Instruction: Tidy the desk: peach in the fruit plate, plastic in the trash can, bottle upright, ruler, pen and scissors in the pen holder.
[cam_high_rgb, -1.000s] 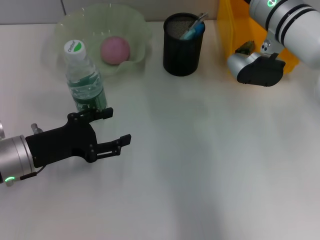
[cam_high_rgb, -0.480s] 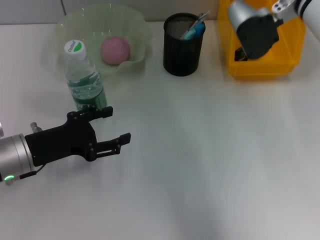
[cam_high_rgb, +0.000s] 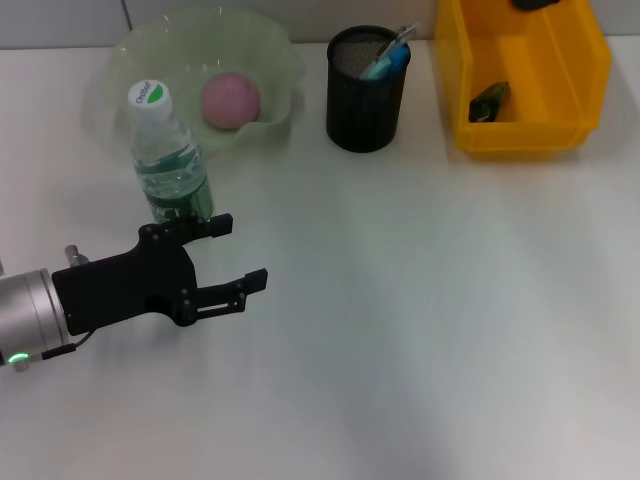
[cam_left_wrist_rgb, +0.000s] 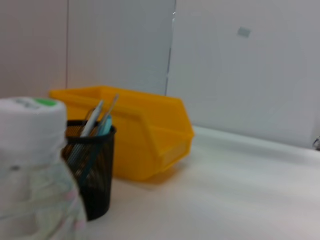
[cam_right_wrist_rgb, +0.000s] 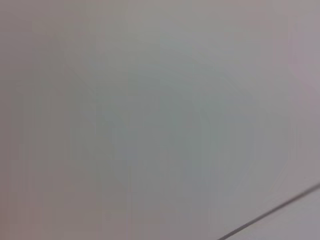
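Just below the water bottle (cam_high_rgb: 168, 155), the left gripper (cam_high_rgb: 240, 252) hovers above the white desk (cam_high_rgb: 420, 300), its fingers spread and holding nothing.

The bottle stands upright, touching the rim of the green fruit plate (cam_high_rgb: 275, 55), where the peach (cam_high_rgb: 231, 99) lies. To the bottle's right, the black mesh pen holder (cam_high_rgb: 367, 90) holds pens; farther right, the yellow bin (cam_high_rgb: 523, 75) contains a dark scrap. The upper finger sits just beside the bottle, so any careless swing could topple it. The right gripper's state cannot be told. Pale wall panels stand behind.
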